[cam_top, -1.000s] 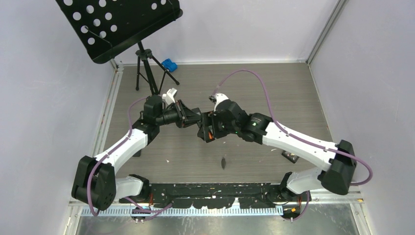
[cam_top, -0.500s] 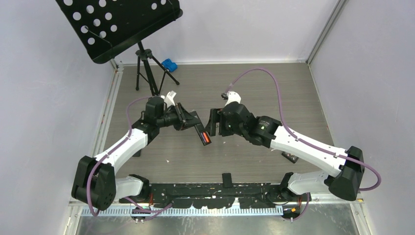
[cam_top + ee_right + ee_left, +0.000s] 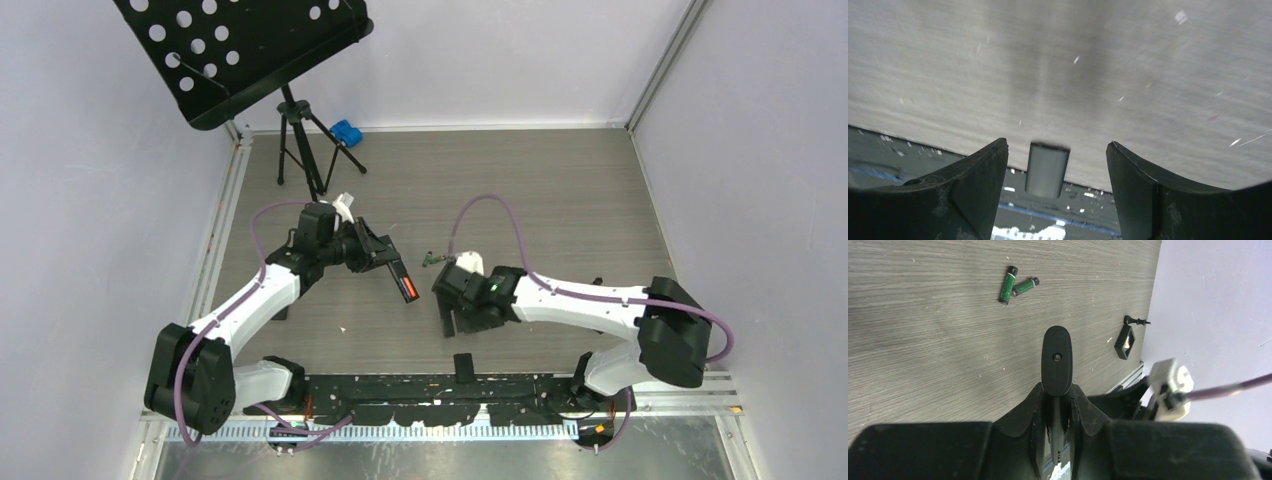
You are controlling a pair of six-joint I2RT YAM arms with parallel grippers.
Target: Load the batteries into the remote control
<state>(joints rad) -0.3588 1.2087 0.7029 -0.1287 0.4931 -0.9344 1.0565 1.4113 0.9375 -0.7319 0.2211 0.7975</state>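
My left gripper [image 3: 385, 258] [image 3: 1056, 390] is shut on the black remote control [image 3: 402, 281] [image 3: 1056, 359], which sticks out toward the table's middle. An orange cell [image 3: 408, 290] shows in its open compartment. Two dark green batteries [image 3: 1007, 285] [image 3: 1025, 286] lie side by side on the table beyond the remote in the left wrist view; in the top view they lie beside my right arm. My right gripper [image 3: 455, 320] [image 3: 1057, 165] stands open and empty, low over the near table edge. The flat black cover [image 3: 463, 366] [image 3: 1047, 169] lies on that edge, between and beyond its fingers.
A black music stand [image 3: 250, 50] on a tripod [image 3: 310, 160] and a blue object [image 3: 346, 131] stand at the back left. A small black square part [image 3: 592, 320] [image 3: 1124, 336] lies at the right. A black rail [image 3: 400, 388] runs along the near edge.
My right gripper left the remote and swung down toward the near edge. The black cover dropped to the table's near edge. My left gripper shifted slightly left, remote still gripped.
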